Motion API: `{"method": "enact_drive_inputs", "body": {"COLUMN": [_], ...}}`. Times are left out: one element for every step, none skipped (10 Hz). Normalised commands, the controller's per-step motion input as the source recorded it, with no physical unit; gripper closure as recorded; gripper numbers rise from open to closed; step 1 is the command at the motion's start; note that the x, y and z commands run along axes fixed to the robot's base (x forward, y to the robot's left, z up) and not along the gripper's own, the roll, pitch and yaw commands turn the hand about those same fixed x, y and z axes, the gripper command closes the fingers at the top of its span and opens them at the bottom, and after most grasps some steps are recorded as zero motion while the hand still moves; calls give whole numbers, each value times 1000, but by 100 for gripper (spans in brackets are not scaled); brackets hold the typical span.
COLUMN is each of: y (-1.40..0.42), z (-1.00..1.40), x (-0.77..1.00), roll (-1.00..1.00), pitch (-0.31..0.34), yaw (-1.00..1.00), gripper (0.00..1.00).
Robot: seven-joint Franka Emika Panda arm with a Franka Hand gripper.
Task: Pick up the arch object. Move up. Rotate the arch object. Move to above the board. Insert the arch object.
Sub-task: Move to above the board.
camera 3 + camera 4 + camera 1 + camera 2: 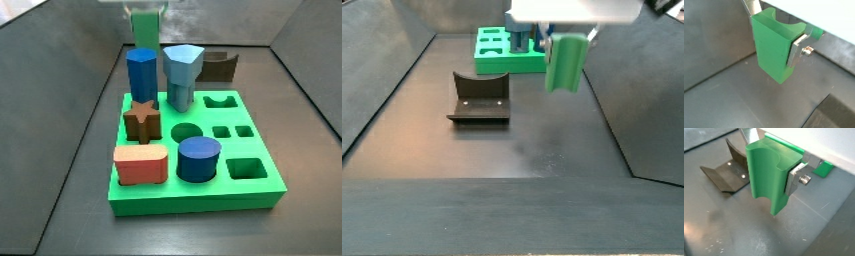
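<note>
Silver fingers are clamped on the arch object, one plate on each of its two opposite faces; in both wrist views I see the near plate with its bolt pressed flat against the green side. My gripper hangs in the air with the piece, clear of the dark floor.

I see the arch object standing upright, long axis vertical, with its curved groove running the full length of one face. Its lower end is free and touches nothing. In a side view the arch object hangs beside the near edge of the board, not over it, and to the side of the fixture, which stands on the floor apart from it. I also see the fixture in a wrist view, just behind the piece.

In a side view the board lies flat on the floor. On it stand a blue hexagonal peg, a pale blue peg, a brown star peg, a round blue peg and a salmon block. The dark brown notched fixture stands on the floor beyond the far edge of the board. The arch object shows faintly above the far edge; there I cannot see the fingers clearly.
</note>
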Motion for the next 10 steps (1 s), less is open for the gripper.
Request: {"method": "enact_drive_inputs", "body": {"y": [67, 65, 62, 59, 57, 55, 53, 49, 45, 41], "z": [1000, 1000, 1000, 1000, 1000, 1000, 1000, 1000, 1000, 1000], "x": [-92, -92, -88, -85, -82, -73, -64, -52, -44, -34], "roll": [152, 129, 107, 78, 57, 36, 17, -8, -26, -42], "pitch": [6, 9, 10, 18, 32, 41, 53, 68, 71, 75], "yaw": [28, 19, 9, -4, -11, -17, -22, -26, -29, -31], "gripper": [100, 100, 100, 100, 100, 100, 100, 100, 100, 100]}}
